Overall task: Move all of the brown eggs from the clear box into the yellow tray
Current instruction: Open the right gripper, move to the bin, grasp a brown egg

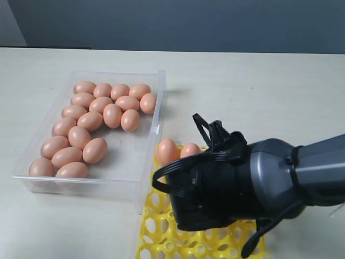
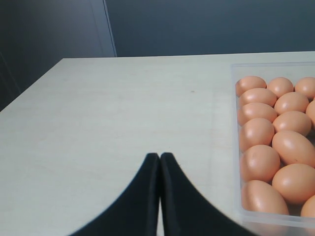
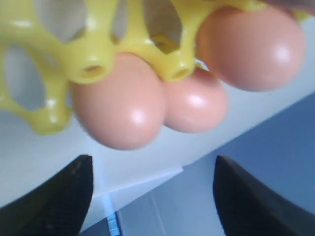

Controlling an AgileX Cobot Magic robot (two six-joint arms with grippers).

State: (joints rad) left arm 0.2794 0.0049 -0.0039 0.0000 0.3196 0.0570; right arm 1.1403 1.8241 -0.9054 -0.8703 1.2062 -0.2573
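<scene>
The clear box (image 1: 159,100) on the left holds several brown eggs (image 1: 90,121) in rows. At the front, the yellow tray (image 1: 155,232) is half covered by my right arm (image 1: 237,183). Two eggs (image 1: 167,151) show in the tray's far cups. In the right wrist view, my right gripper (image 3: 151,160) is open and empty, just off three eggs (image 3: 118,103) seated in the tray (image 3: 93,59). My left gripper (image 2: 160,155) is shut on nothing above bare table, beside the box wall (image 2: 235,147) and its eggs (image 2: 258,132). It is out of the exterior view.
The pale table (image 1: 242,91) stretches behind and to the right of the box. A dark wall (image 1: 178,24) runs along the table's far edge. The right arm's black cables (image 1: 207,129) loop above the tray.
</scene>
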